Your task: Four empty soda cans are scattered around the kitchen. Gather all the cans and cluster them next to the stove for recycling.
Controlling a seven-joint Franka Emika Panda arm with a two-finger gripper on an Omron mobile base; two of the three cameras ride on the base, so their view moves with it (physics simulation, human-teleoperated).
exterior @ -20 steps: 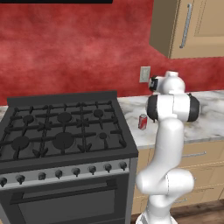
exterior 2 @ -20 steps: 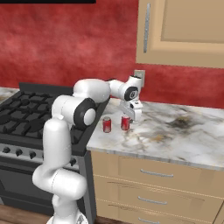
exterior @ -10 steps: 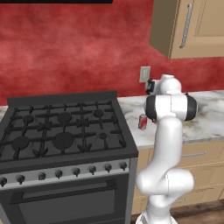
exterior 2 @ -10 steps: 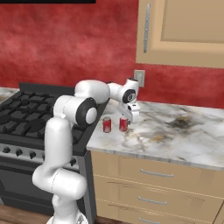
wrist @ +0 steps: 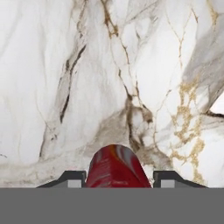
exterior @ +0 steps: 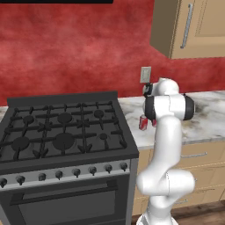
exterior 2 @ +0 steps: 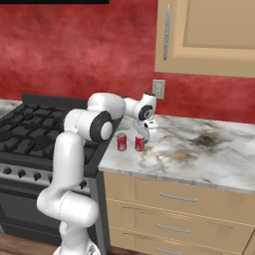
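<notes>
Claw (exterior 2: 143, 136) is clenched on a red can (wrist: 115, 167), held low over the table (exterior 2: 199, 154) beside the stove (exterior 2: 30, 134). Another can (exterior 2: 121, 142) stands just beside the claw; it could be knocked over if the held can is set down too close.

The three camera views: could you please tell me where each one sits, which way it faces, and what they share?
Left base view: behind the arm's left, facing stove and red wall; the arm rises at right.
Right base view: behind its right, facing marble counter; the arm reaches from lower left, gripper shut on a red can.
Hand view: looks down the gripper at the counter; fingertips flank the can.
Both base views share the stove and another red can.
</notes>
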